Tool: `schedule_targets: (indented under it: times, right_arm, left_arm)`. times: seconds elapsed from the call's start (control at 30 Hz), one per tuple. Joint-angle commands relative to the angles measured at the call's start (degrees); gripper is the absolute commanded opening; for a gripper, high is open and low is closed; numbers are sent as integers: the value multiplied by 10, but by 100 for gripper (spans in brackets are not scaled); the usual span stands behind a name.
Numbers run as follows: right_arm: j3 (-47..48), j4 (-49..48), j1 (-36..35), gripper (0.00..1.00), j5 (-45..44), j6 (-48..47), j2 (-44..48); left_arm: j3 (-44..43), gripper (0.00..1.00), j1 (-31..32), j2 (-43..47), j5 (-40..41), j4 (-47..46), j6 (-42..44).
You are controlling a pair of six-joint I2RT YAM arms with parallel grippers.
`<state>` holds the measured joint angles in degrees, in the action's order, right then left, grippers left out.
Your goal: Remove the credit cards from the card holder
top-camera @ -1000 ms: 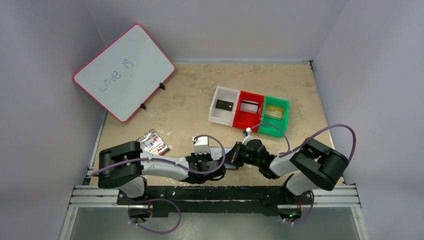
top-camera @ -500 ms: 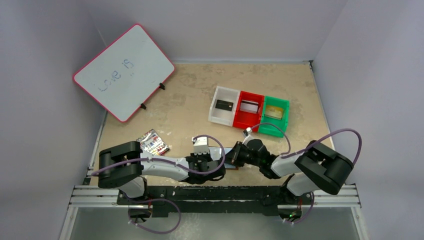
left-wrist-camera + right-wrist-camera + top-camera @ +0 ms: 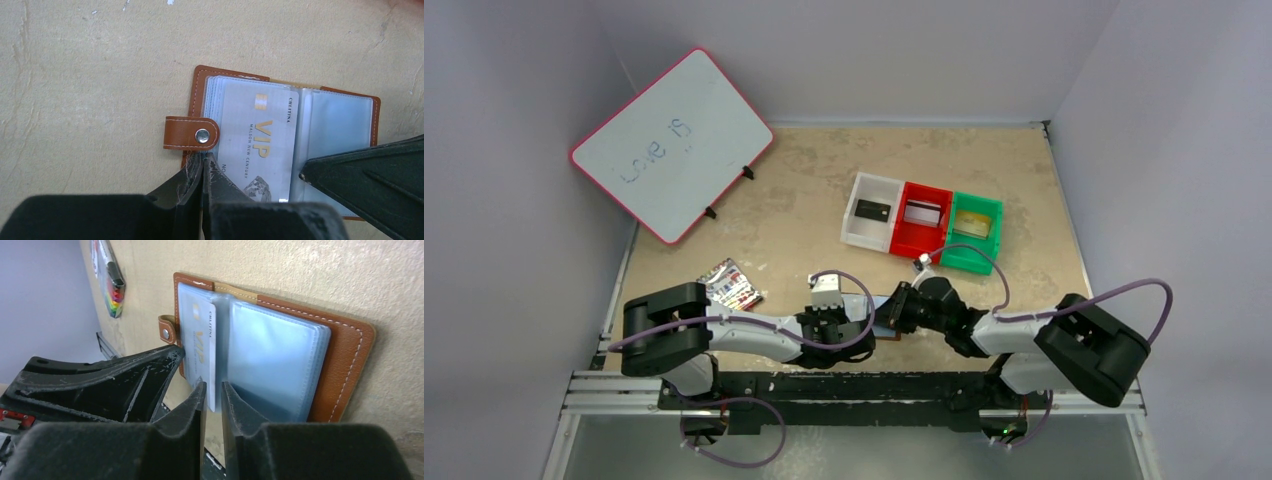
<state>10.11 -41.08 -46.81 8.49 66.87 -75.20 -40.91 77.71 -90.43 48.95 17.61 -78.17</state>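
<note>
The brown leather card holder (image 3: pixel 338 119) lies open on the table, clear bluish sleeves up, at the near edge between both grippers (image 3: pixel 881 306). A white card with gold "VIP" print (image 3: pixel 257 140) sticks partly out of its left sleeves. My left gripper (image 3: pixel 204 159) is shut on the holder's left edge just below the snap tab (image 3: pixel 192 132). My right gripper (image 3: pixel 213 387) is open by a narrow gap, with the white card's (image 3: pixel 202 345) near edge between its fingertips. A black card (image 3: pixel 871 211), a silvery card (image 3: pixel 922 213) and a gold card (image 3: pixel 972 224) lie in bins.
White (image 3: pixel 861 228), red (image 3: pixel 911 241) and green (image 3: pixel 973 260) bins stand in a row behind the grippers. A white pack with rainbow stripes (image 3: pixel 732 284) lies to the left, also in the right wrist view (image 3: pixel 114 290). A red-framed whiteboard (image 3: pixel 672 145) leans at the back left.
The right arm's elbow has swung out to the right and lower. Both grippers stay at the card holder, which has not visibly moved.
</note>
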Motion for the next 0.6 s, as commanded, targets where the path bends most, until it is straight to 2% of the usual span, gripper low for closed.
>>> schedule_targets:
  times: [0.0, 0.2, 0.57]
  right_arm:
    - [29, 47, 1, 23, -35, -6, 15]
    - [24, 11, 1, 25, -33, -3, 7]
    - [26, -83, 5, 19, 6, 7, -76]
  left_arm:
    - [-4, 0, 0, -12, -2, 11, 10]
    - [-2, 0, 0, -11, -4, 5, 13]
    - [0, 0, -1, -7, -8, 8, 7]
